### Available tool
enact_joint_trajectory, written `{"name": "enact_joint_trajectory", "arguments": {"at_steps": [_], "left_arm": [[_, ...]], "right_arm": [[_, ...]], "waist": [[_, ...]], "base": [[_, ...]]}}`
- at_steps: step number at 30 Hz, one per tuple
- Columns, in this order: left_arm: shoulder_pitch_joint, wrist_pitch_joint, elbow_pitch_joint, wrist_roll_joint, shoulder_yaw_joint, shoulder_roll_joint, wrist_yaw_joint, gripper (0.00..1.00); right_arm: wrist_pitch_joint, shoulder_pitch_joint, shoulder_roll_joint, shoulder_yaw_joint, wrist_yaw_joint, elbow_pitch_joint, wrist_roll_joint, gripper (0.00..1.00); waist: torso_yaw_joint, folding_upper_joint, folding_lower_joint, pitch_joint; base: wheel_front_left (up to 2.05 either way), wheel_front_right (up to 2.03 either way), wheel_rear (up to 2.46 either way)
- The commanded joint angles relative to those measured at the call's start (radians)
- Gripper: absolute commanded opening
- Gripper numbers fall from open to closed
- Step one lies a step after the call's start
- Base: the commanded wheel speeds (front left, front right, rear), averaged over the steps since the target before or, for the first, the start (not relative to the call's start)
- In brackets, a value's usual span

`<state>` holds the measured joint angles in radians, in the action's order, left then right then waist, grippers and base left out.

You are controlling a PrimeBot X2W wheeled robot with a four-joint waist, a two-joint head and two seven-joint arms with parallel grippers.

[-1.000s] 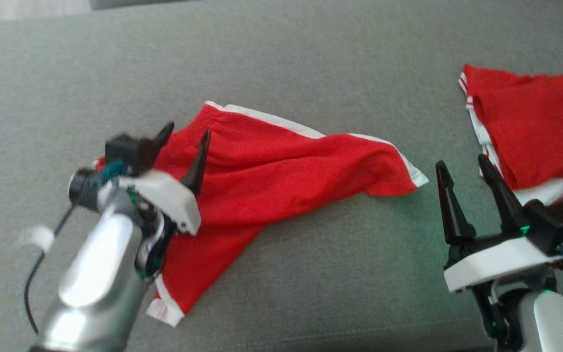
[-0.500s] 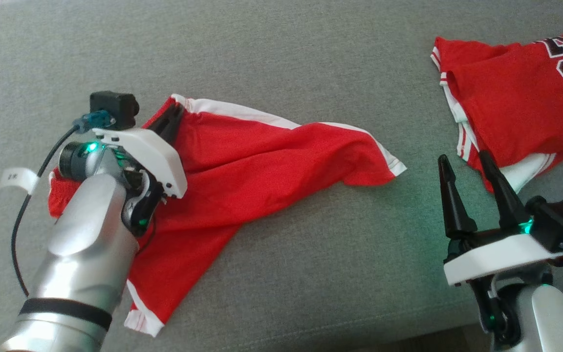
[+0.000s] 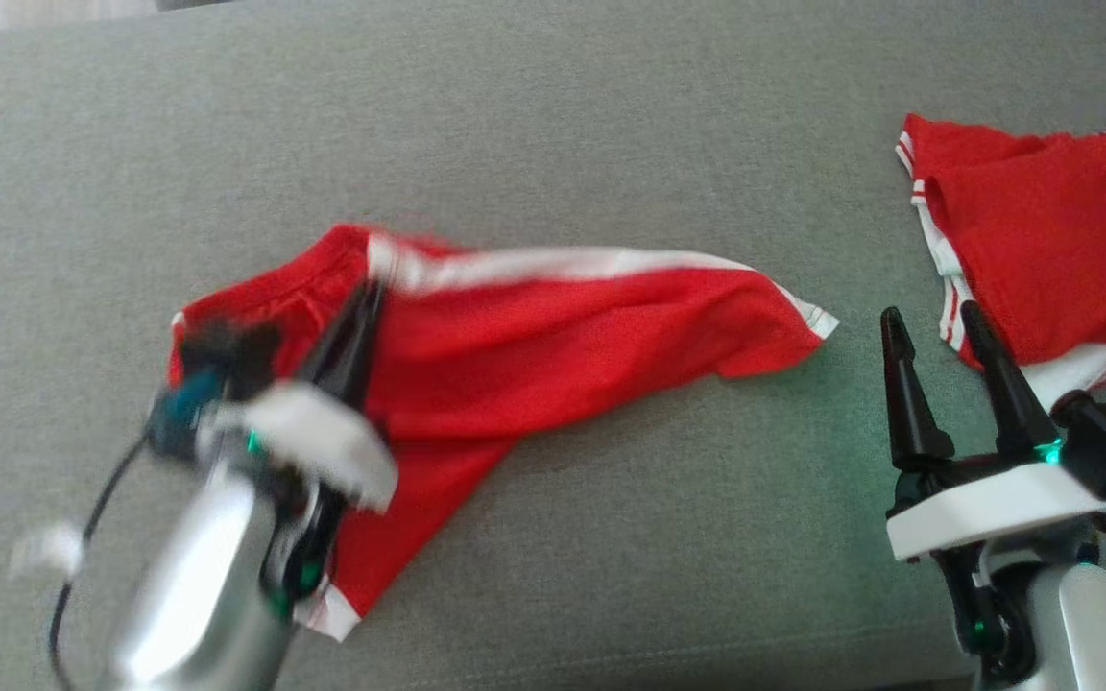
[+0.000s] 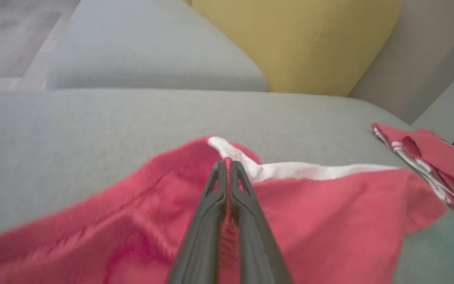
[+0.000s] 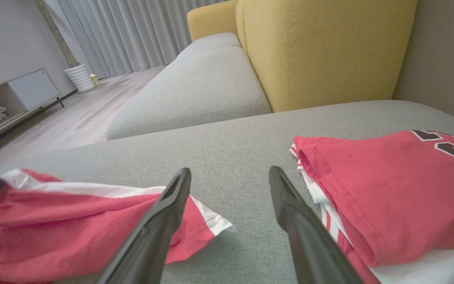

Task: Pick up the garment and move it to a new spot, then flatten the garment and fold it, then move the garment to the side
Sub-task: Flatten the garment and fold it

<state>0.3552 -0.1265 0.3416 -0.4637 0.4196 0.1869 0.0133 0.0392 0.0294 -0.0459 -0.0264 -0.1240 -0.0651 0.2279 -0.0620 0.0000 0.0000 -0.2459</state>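
The red garment point(image 3: 553, 336), with a white stripe along its upper edge, lies crumpled on the grey sofa seat point(image 3: 553, 125), well apart from the folded red jersey point(image 3: 1043, 240) and on the jersey's left. One white-trimmed corner of the garment points toward the jersey; its other end, the one farthest from the jersey, is bunched up.

The left claw point(image 3: 366, 297) is at that far end. Its two dark fingers are pressed together into a narrow pinch with red cloth caught between them, just beside the white stripe. In the left wrist view the cloth rises to a small peak at the fingertips. The arm is blurred in the head view.

The right claw point(image 3: 929, 315) stands wide and holds nothing. It sits between the garment's trimmed corner and the jersey, nearer the jersey; in the head view one finger overlaps the jersey's white lower edge, though I cannot tell whether it touches.

The jersey shows dark number print and a white layer beneath, and a yellow backrest point(image 5: 321, 51) rises beyond it
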Motion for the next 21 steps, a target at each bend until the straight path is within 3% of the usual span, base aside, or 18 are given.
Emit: {"name": "enact_joint_trajectory", "arguments": {"at_steps": [1,7,12,13,14,15,21], "left_arm": [[-0.013,0.001,-0.05,-0.012,-0.049,0.036,-0.012,0.0],[-0.215,0.014,-0.189,-0.062,-0.088,0.058,-0.073,0.0],[-0.264,0.007,-0.169,-0.086,-0.08,0.039,-0.074,0.0],[-0.267,0.002,-0.153,-0.09,-0.08,0.033,-0.074,0.1],[-0.269,-0.003,-0.138,-0.095,-0.079,0.026,-0.073,0.64],[-0.268,-0.013,-0.126,-0.094,-0.078,0.022,-0.073,1.0],[-0.287,-0.101,-0.109,-0.042,-0.082,0.003,-0.117,1.0]], "right_arm": [[0.002,0.009,-0.004,-0.019,-0.007,-0.038,0.003,1.0],[0.015,0.006,-0.004,-0.007,-0.007,-0.051,0.002,1.0],[0.027,0.007,-0.004,-0.004,-0.007,-0.055,0.003,1.0],[0.029,0.006,-0.004,-0.004,-0.007,-0.056,0.003,1.0],[0.03,0.004,-0.004,-0.003,-0.007,-0.057,0.004,1.0],[0.031,0.002,-0.004,-0.002,-0.007,-0.058,0.003,1.0],[0.033,-0.013,-0.004,0.001,-0.007,-0.071,-0.009,1.0]], "waist": [[0.006,0.0,0.0,0.004],[0.027,0.0,0.0,-0.001],[0.032,0.0,0.0,0.005],[0.032,0.0,0.0,0.008],[0.032,0.0,0.0,0.012],[0.032,0.0,0.0,0.016],[0.032,0.0,0.0,0.057]], "base": [[0.0,0.0,0.0],[0.0,0.0,0.0],[0.0,0.0,0.0],[0.0,0.0,0.0],[0.0,0.0,0.0],[0.0,0.0,0.0],[0.0,0.0,0.0]]}}
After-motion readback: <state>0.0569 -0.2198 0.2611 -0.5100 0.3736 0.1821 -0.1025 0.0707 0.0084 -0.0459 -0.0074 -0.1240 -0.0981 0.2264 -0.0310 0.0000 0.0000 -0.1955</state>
